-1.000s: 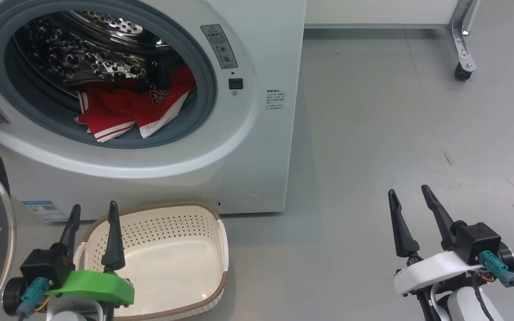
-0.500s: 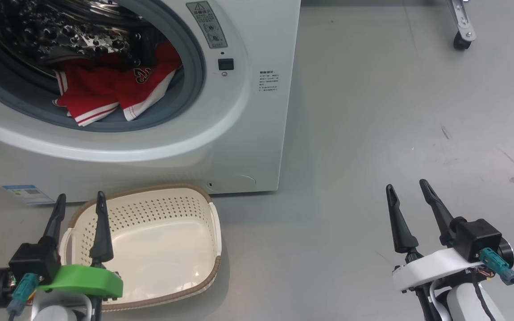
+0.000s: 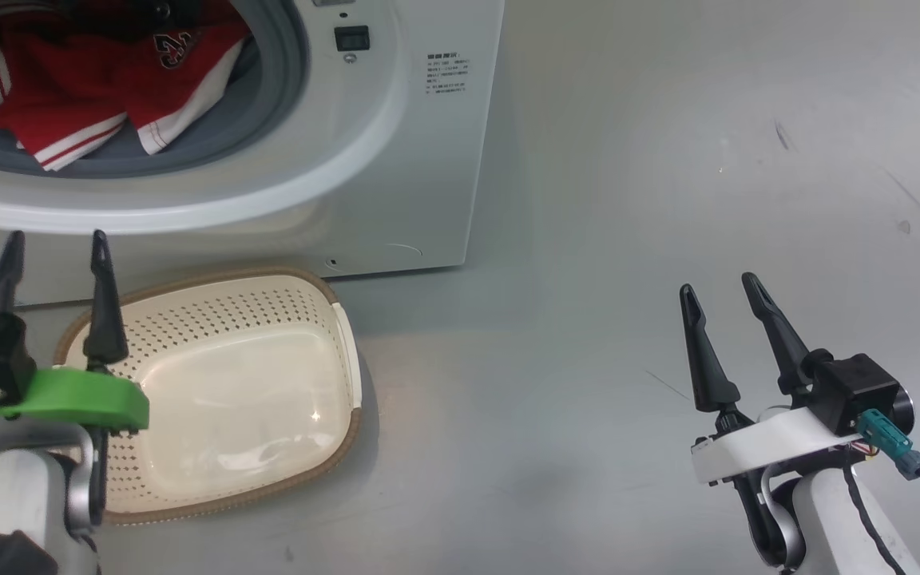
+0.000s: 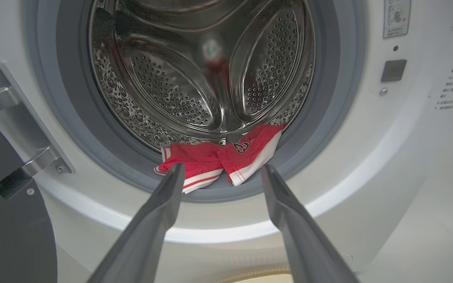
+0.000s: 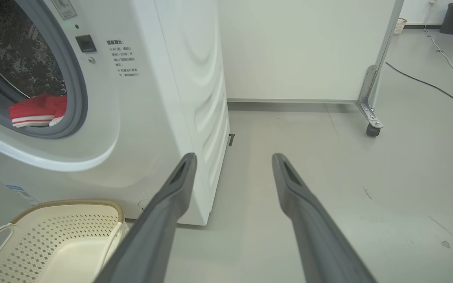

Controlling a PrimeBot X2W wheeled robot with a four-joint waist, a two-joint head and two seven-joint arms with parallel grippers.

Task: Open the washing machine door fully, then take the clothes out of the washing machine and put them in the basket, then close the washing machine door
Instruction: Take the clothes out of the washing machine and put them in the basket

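**Fig.** The mouth of the washing machine (image 4: 368, 165) is standing wide open, giving a broad round passage into the drum (image 4: 179, 90). The grey gasket (image 4: 73, 129) is ringing that passage, and the clothes (image 4: 199, 157) are lying across its lower lip. At the left of the left wrist view, the washing machine door (image 4: 10, 236) and its hinge bracket (image 4: 34, 129) are crowding the opening's edge. The basket (image 3: 212, 311) is occupying the floor (image 3: 628, 160) just before the machine, below the mouth. Rightward the floor is lying open, a wheeled panel (image 5: 301, 51) bounding it behind.
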